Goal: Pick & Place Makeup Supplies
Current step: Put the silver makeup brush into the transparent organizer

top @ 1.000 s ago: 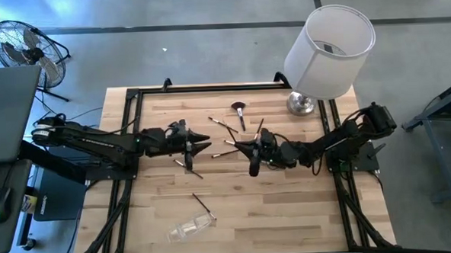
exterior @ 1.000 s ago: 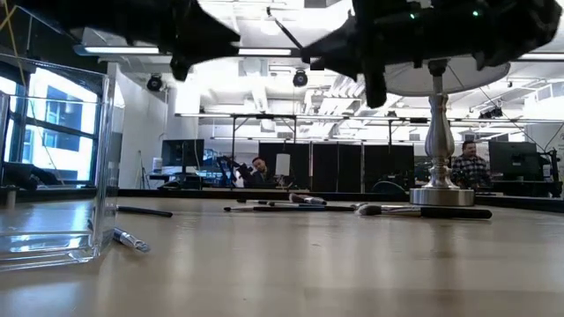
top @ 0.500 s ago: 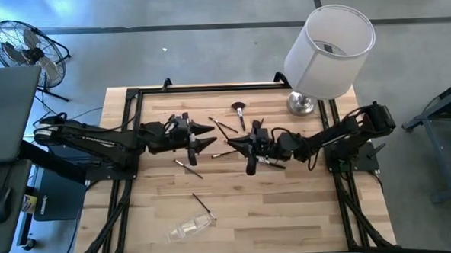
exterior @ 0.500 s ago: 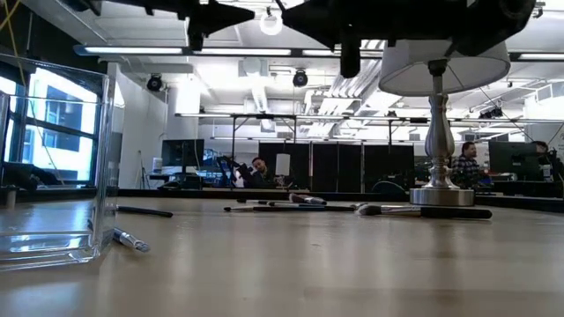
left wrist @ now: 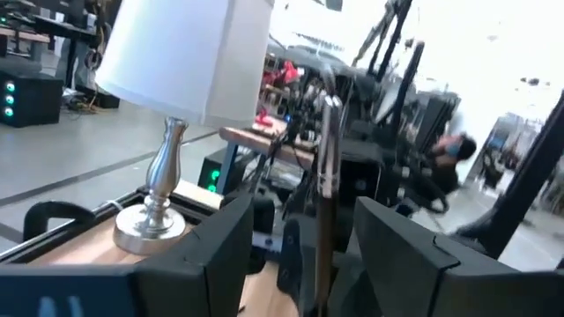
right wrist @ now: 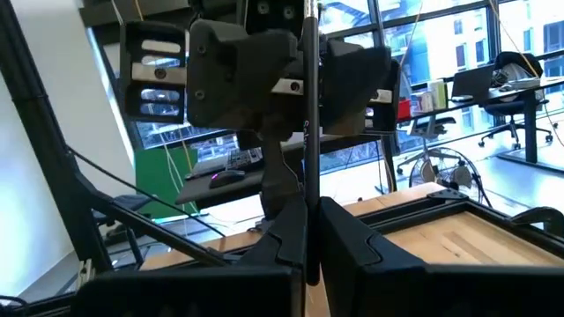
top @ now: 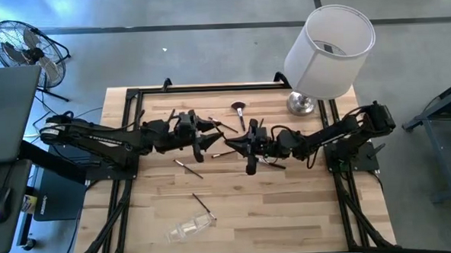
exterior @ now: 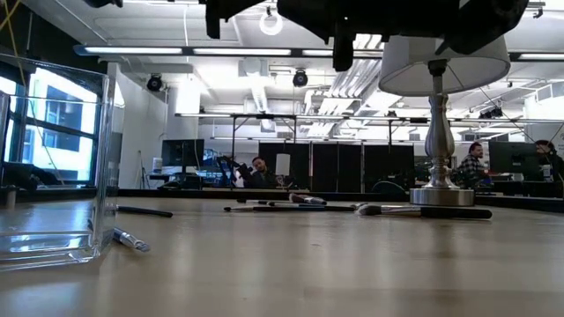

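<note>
Apart from white lettering on the left arm, no text, label, brand, number or sign can be read anywhere.

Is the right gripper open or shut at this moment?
Shut: the right gripper has its two fingers closed on a thin makeup brush, which stands up between them.

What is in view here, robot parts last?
table: one, light wood, under both arms
lamp: one, white shade, far right corner
fan: one, black, floor beyond far left
clear container: one, transparent, near edge
loose brushes: several, dark, mid-table; arms hide some
fluffy brush: one, dark, beside lamp base
held brush: one, dark, upright between grippers
people: at least two, distant room
right gripper: black, jaws shut on held brush
left gripper: black, jaws open, facing that brush
</note>
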Available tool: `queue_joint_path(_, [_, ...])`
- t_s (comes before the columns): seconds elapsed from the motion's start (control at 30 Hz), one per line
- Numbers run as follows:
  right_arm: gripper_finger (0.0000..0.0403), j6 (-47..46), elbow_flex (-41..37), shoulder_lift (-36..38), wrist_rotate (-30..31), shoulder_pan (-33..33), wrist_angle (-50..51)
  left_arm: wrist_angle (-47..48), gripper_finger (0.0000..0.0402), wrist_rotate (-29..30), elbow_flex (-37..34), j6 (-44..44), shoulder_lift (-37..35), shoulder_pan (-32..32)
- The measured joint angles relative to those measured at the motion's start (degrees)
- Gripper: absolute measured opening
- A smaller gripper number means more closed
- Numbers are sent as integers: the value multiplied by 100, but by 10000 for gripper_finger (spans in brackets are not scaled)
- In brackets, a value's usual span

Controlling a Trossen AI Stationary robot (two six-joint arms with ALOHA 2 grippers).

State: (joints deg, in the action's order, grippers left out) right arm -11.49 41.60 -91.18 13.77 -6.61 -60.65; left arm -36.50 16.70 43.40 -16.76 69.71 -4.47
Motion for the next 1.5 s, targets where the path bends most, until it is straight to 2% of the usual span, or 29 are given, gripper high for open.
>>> queue_joint_path(0.23, [6,19,0,0,406,24,-445,-317,198,243,0,-198,-2,2])
queue_joint_path(0.43, [5,-77,0,0,215,144,-636,-604,198,422,4,-305,142,3])
queue_joint_path(0.6, [6,-140,0,0,218,179,-652,-993,198,177,5,-389,377,166])
queue_joint_path(0.83, [5,-153,0,0,220,177,-633,-1042,198,-79,-7,-639,448,392])
queue_joint_path(1.5, [5,-485,-2,0,84,297,-341,-1006,198,-69,-7,-410,450,496])
